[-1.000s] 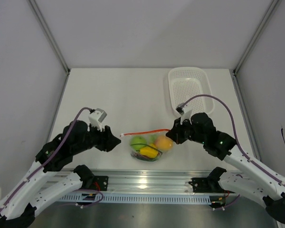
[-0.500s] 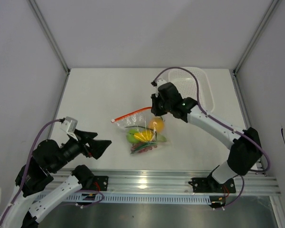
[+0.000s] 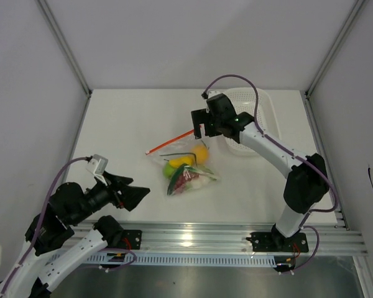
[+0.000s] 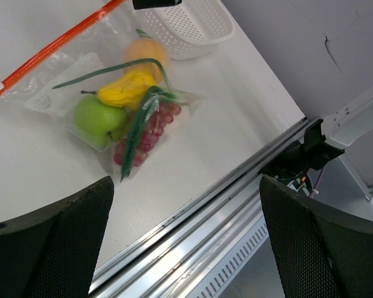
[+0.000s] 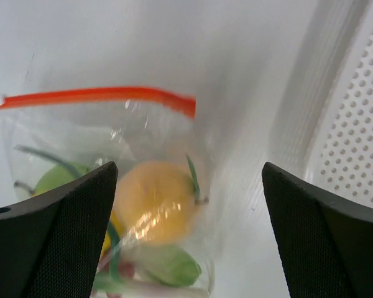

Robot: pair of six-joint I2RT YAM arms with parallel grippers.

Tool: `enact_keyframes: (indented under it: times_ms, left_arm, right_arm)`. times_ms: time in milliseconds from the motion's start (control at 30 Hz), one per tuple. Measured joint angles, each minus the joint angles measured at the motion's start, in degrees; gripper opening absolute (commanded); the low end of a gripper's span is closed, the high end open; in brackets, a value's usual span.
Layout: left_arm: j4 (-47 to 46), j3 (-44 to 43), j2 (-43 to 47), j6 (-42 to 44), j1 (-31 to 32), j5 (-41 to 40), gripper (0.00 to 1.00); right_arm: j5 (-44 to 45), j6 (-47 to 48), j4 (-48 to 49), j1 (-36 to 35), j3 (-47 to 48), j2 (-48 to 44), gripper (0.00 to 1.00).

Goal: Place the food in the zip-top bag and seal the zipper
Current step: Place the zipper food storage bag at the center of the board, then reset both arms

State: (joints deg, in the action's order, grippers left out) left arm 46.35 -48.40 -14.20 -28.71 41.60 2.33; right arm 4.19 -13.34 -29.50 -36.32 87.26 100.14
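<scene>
The zip-top bag [image 3: 185, 166] lies on the table with the food inside: a green apple [image 4: 93, 118], a yellow piece [image 4: 130, 87], an orange-yellow round fruit [image 5: 155, 202], green stalks [image 4: 137, 133] and red bits [image 4: 152, 124]. Its zipper [image 3: 171, 141] runs as one straight red-orange strip along the far-left edge; it also shows as the zipper [image 5: 99, 95] in the right wrist view. My right gripper [image 3: 198, 131] hovers open just above the strip's right end and holds nothing. My left gripper [image 3: 135, 189] is open and empty near the front left, well away from the bag.
A white perforated basket [image 3: 261, 118] stands at the back right, close behind the right gripper; its rim shows as the basket [image 5: 354, 136]. A metal rail [image 4: 236, 198] runs along the table's front edge below the left gripper.
The right gripper dragged the bag a short way toward the back of the table, then opened and let go of the zipper's end. The left gripper opened wider and drew back a little.
</scene>
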Motion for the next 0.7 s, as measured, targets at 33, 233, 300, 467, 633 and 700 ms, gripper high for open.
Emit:
enact_keyframes:
  times_ms: [33, 233, 300, 467, 633, 700]
  left_arm:
    - [-0.02, 0.24, -0.02, -0.13, 0.0, 0.26, 0.99]
    - [-2.82, 2.47, -0.07, -1.51, 0.0, 1.95, 1.0]
    - [-4.04, 3.74, -0.07, -2.19, 0.0, 2.6, 0.99]
    - [-7.08, 6.84, -0.52, -4.09, 0.0, 4.79, 0.99]
    - [-12.09, 11.78, -0.76, -7.19, 0.0, 8.79, 0.99]
    - [-15.47, 14.6, -0.61, -8.68, 0.0, 11.15, 1.0]
  right_arm:
    - [0.55, 0.0, -0.44, -0.02, -0.02, -0.79, 0.99]
    - [6.67, -1.9, -3.28, -0.37, -4.74, -14.62, 0.99]
    - [8.07, -3.61, -4.26, -0.5, -9.22, -21.84, 0.99]
    - [9.6, -9.25, -7.08, -2.34, -22.14, -37.62, 0.99]
    - [9.97, -15.21, -12.24, -7.08, -32.17, -47.36, 0.99]
    - [9.84, -17.14, -13.64, -8.98, -35.34, -51.36, 1.0]
